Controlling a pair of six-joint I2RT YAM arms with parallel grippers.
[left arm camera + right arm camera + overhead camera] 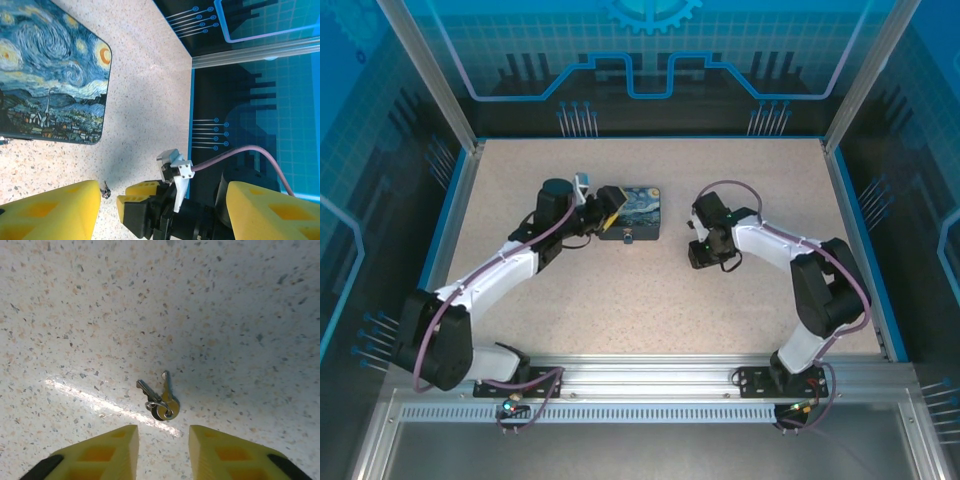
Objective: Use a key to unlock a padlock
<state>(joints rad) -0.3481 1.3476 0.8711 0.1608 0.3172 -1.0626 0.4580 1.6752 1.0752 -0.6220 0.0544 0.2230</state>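
A: What could go wrong from here?

B: The key (166, 392) lies flat on the table (225, 305), thin and joined by a ring (159, 406) to a second key (146, 390). Fingers closing on it may slide over the metal, push it away, or catch the ring so that the blade twists off line. A pinch on the blade rather than the head would leave nothing to insert.

A: And the padlock?

B: Probably the pale speck at the near edge of the tin (630, 212); too small to be sure. Nothing steadies it, so it may turn when pressed.

A: Pose of the arms?

B: Right hand (163, 432): pointed down at the table, fingers parted and empty, key just ahead of the gap. Left hand (607, 208): reached to the tin's left end, fingers wide apart, gripping nothing I can see.
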